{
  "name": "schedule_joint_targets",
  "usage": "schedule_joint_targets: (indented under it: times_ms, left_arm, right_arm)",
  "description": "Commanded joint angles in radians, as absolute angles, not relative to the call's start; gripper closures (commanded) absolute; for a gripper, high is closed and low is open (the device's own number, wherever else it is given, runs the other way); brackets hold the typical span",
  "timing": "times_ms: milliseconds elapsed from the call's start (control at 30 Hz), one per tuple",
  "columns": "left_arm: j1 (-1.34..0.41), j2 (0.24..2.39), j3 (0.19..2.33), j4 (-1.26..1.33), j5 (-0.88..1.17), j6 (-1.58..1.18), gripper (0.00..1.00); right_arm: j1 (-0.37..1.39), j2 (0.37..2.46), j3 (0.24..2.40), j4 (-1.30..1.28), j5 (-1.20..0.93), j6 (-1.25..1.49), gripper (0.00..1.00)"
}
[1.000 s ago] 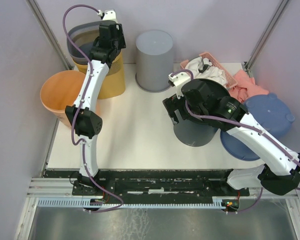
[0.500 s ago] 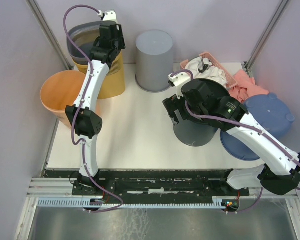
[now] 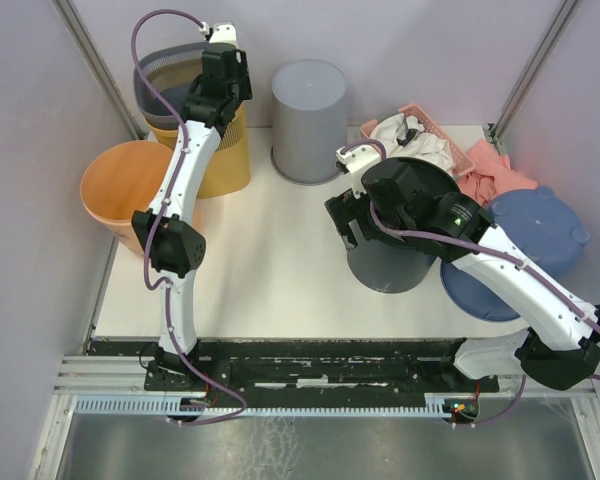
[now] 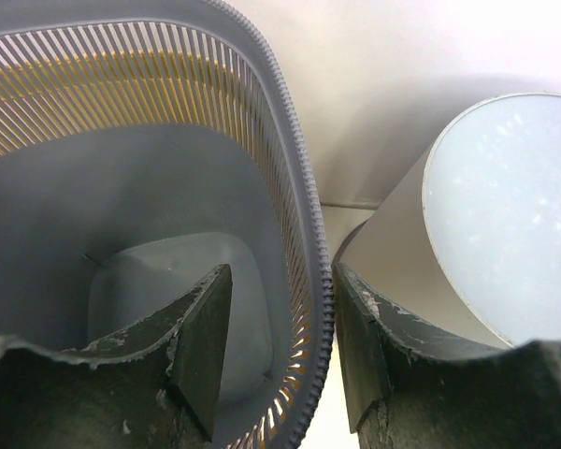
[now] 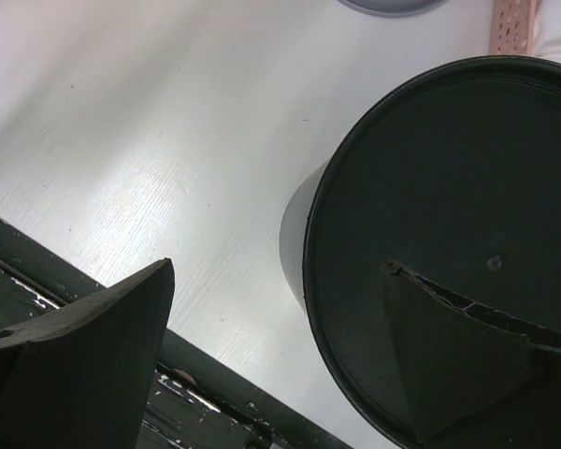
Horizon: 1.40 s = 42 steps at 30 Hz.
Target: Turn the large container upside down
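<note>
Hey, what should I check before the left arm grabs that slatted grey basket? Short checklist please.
1. Left fingers straddle the slatted grey basket rim: ok.
2. Fingers closed on the rim: not ok, a gap shows.
3. Basket interior empty: ok, as far as visible.
4. Basket free of the yellow basket: not ok, it sits nested inside.
5. Right fingers away from it, over the dark bin: ok.

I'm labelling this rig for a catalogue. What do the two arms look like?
Left arm and right arm both have white links, black joints and a purple cable. The right one carries a small green light. The fingers are black, wedge-shaped, scuffed pale.
</note>
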<state>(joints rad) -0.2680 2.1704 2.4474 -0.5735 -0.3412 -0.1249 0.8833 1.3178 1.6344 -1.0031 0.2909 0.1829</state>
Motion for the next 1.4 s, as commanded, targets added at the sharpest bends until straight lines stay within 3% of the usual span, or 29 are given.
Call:
schedule_joint_targets:
  times_ms: [0,133,367,400,733,1067,1167,1367]
  left_arm:
    - [-0.261,2.187,2.441,-0.584,-0.382,-0.061,0.47]
    - [-0.261,2.196,2.443,-0.587,-0.373,-0.072,0.54]
    - [-0.262,2.178,2.447,-0.591,-0.329,-0.071,0.95]
    - [-0.262,2.167,2.447,-0.592,-0.320,-0.071,0.97]
    - [-0.274,1.977,2.405,-0.600,-0.239,-0.051,0.97]
    - [-0.277,1.566,1.940,-0.590,-0.008,-0.176,0.97]
    - [-0.289,1.431,1.762,-0.515,0.119,-0.235,0.97]
    - [-0.293,1.332,1.703,-0.516,0.177,-0.271,0.97]
  right_arm:
    - [0.882,1.317,1.656,-0.976,0.289,0.193,0.01]
    - [0.882,1.312,1.654,-0.978,0.291,0.198,0.01]
    - [0.882,1.312,1.647,-0.972,0.295,0.197,0.01]
    - [0.882,1.313,1.647,-0.968,0.297,0.196,0.01]
    - [0.882,1.296,1.631,-0.891,0.306,0.209,0.01]
    - [0.872,1.349,1.594,-0.551,0.343,0.377,0.01]
    - [0.830,1.403,1.592,-0.420,0.255,0.500,0.01]
    - [0.772,1.607,1.736,-0.342,0.015,0.744,0.01]
